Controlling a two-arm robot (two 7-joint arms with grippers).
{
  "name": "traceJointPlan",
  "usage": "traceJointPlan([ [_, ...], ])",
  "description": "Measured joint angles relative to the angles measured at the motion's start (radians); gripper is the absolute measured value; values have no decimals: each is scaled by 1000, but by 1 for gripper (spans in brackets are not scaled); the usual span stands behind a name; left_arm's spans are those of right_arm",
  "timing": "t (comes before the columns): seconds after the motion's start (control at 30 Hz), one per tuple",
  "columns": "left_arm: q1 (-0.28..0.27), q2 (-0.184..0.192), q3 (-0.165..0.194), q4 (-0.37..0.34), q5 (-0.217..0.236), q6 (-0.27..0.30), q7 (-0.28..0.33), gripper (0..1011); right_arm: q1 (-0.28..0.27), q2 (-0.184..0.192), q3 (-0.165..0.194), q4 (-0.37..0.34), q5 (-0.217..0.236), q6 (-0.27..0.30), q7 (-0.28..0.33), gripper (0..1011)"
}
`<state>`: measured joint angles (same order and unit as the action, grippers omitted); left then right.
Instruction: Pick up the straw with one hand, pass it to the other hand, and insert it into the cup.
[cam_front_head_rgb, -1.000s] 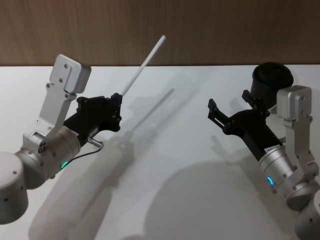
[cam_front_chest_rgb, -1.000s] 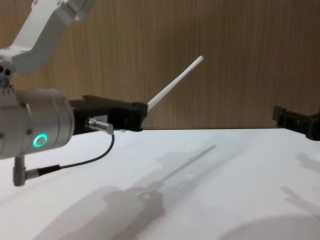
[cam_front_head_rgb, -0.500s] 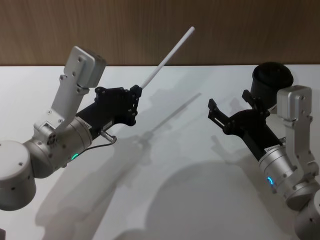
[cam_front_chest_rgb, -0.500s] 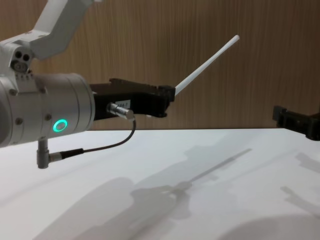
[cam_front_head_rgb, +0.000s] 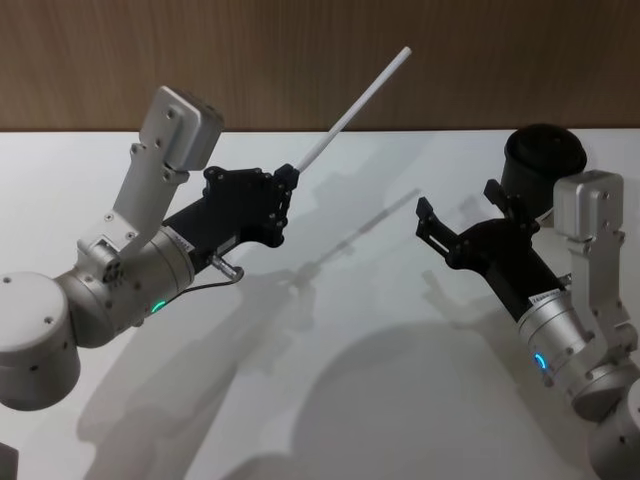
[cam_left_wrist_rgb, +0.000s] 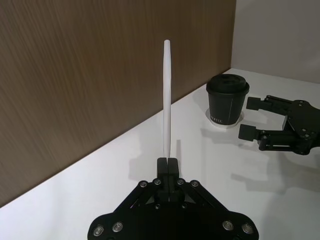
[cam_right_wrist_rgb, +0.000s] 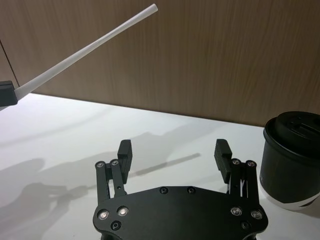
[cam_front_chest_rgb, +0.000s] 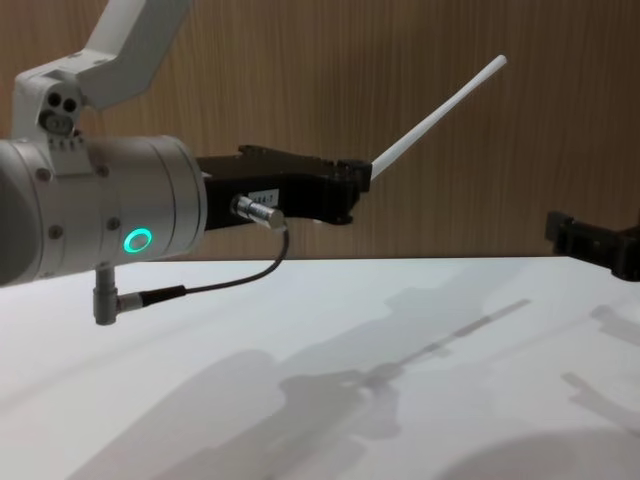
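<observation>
My left gripper (cam_front_head_rgb: 288, 180) (cam_left_wrist_rgb: 167, 165) (cam_front_chest_rgb: 362, 176) is shut on the lower end of the white straw (cam_front_head_rgb: 352, 110) (cam_left_wrist_rgb: 166, 100) (cam_right_wrist_rgb: 85, 52) (cam_front_chest_rgb: 438, 115), held in the air above the table's left half. The straw points up and toward the right. My right gripper (cam_front_head_rgb: 428, 222) (cam_right_wrist_rgb: 174, 155) (cam_left_wrist_rgb: 254, 117) hangs open to the right of the straw, with nothing between its fingers. The black lidded cup (cam_front_head_rgb: 543, 158) (cam_left_wrist_rgb: 227, 100) (cam_right_wrist_rgb: 292, 155) stands on the table at the far right, just behind the right gripper.
The white table (cam_front_head_rgb: 330, 330) runs back to a brown wood wall (cam_front_head_rgb: 300, 50). A thin black cable (cam_front_chest_rgb: 215, 285) loops under the left arm. Shadows of both arms fall across the table's middle.
The left arm has carried the straw up and to the right, closer to the right gripper. The right arm has stayed still and open.
</observation>
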<state>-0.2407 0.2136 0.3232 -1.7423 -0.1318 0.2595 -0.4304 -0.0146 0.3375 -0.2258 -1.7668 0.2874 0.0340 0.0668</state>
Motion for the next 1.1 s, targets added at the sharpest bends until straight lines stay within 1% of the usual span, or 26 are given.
traceJointPlan([
  [0.2,-4,0,3,3,-2,-4,-4,6,2,0,2,0,0,0,3,1001],
  [0.37,-7,1,5,5,-3,-6,-7,6,12,1,10,-9,4,-8,16,1001],
  [0.57,-9,1,6,6,-3,-8,-8,6,28,1,30,-37,37,-9,41,1001],
  [0.73,-10,1,7,6,-4,-9,-9,5,37,-4,51,-68,81,13,58,1001],
  [0.83,-10,1,7,7,-4,-9,-9,5,44,-11,69,-94,128,54,67,1001],
  [0.87,-10,1,7,7,-4,-9,-9,6,44,-11,69,-94,128,54,67,1001],
  [0.9,-10,1,7,7,-4,-9,-9,6,46,-13,76,-107,150,76,68,1001],
  [0.93,-10,1,7,7,-4,-9,-9,6,47,-15,79,-112,157,83,68,1001],
  [1.1,-10,1,8,7,-4,-10,-10,6,55,-25,102,-150,233,169,65,1001],
])
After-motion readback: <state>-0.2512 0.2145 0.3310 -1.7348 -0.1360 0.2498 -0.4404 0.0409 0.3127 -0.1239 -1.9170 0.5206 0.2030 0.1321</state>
